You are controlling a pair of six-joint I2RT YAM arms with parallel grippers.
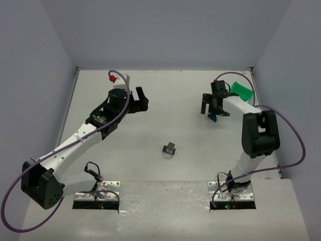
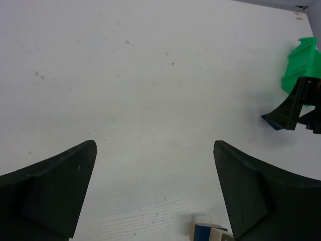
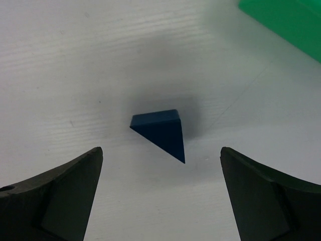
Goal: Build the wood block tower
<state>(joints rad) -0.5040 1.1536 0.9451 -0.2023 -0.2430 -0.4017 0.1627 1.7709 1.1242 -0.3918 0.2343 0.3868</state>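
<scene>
The wood block tower [image 1: 170, 148] is a small stack of tan, grey and blue blocks in the middle of the table; its top shows at the lower edge of the left wrist view [image 2: 208, 232]. A blue roof-shaped piece [image 3: 161, 132] lies alone on the table at the right, beneath my open right gripper [image 3: 161, 193], whose fingers hang on either side above it without touching. From the top view that piece [image 1: 212, 117] peeks out under the right gripper [image 1: 211, 106]. My left gripper [image 1: 141, 99] hovers open and empty over the back left.
A green plastic bin [image 1: 239, 91] sits at the back right, just behind the right gripper; it also shows as the green bin [image 2: 299, 64] and at the corner [image 3: 286, 20]. The table's [image 1: 165, 93] grey walls rise on three sides.
</scene>
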